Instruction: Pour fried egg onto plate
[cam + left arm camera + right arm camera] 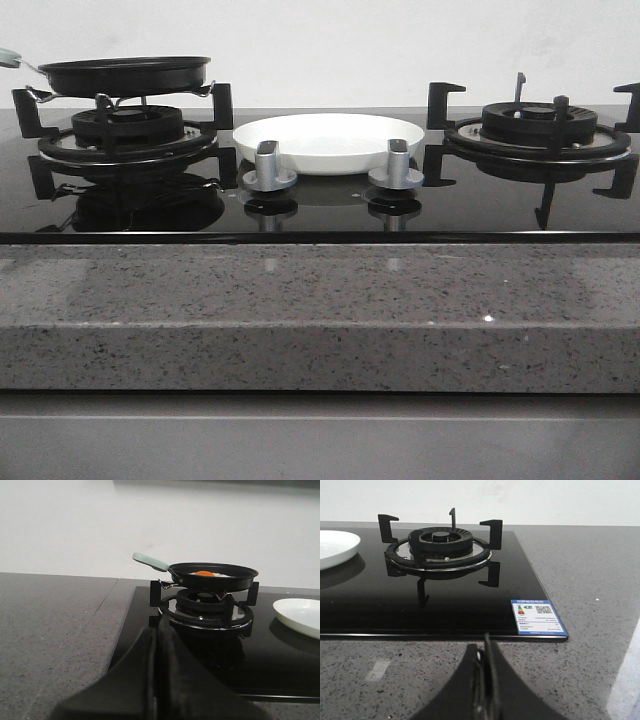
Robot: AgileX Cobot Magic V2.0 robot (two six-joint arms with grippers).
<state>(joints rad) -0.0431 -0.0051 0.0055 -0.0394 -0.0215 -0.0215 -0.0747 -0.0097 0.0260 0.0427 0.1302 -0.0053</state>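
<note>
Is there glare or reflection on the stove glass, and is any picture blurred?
Front view: the glass mirrors the knobs and pan; image soft. Left wrist view: plate mirrored; gripper blurred. Right wrist view: burner reflected, fairly sharp.

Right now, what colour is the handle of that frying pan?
Pale mint green. The handle of the black frying pan shows best in the left wrist view.

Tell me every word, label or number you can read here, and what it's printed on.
No text here can be read.
Sticker on the near right corner of the black glass hob: blue-bordered, with coloured bars and a square code; its print is too small to read.
Knobs, plate, frying pan and grey counter: no lettering visible.
</note>
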